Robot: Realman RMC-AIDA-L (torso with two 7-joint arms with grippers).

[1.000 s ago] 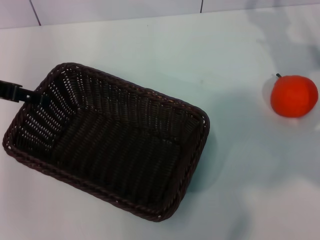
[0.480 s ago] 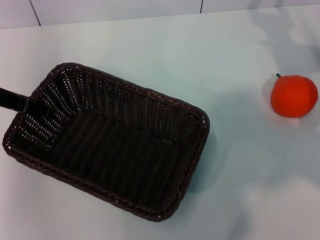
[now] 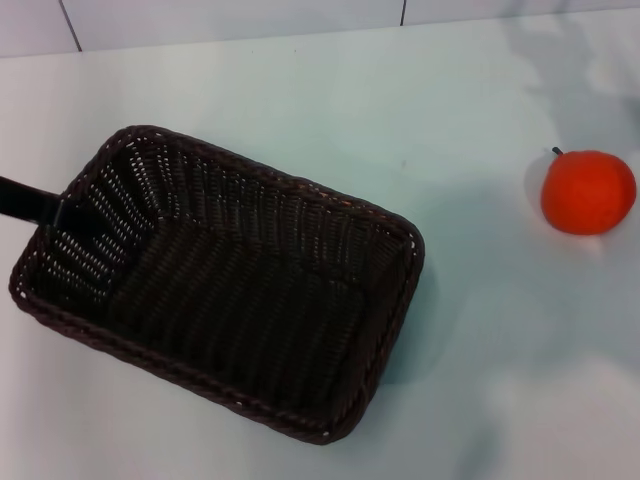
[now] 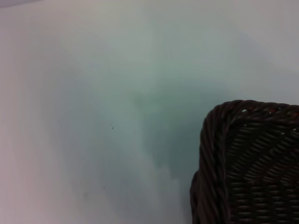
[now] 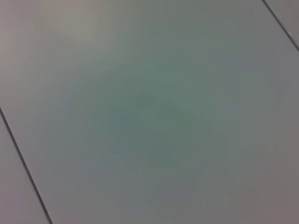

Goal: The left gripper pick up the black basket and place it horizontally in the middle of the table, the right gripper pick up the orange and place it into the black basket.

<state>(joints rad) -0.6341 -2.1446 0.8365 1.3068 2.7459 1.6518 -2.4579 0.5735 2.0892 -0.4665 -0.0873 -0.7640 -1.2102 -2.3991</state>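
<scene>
The black basket lies on the table at the left of the head view, its long side slanting down to the right. My left gripper reaches in from the left edge as a black bar and is closing on the rim of the basket's left short side. A corner of the basket shows in the left wrist view. The orange sits alone on the table at the far right, well apart from the basket. My right gripper is out of view.
The table's far edge meets a tiled wall along the top. The right wrist view shows only a plain pale surface with thin dark seams.
The basket has shifted slightly right and toward the front with the left gripper on its rim. The orange has not moved.
</scene>
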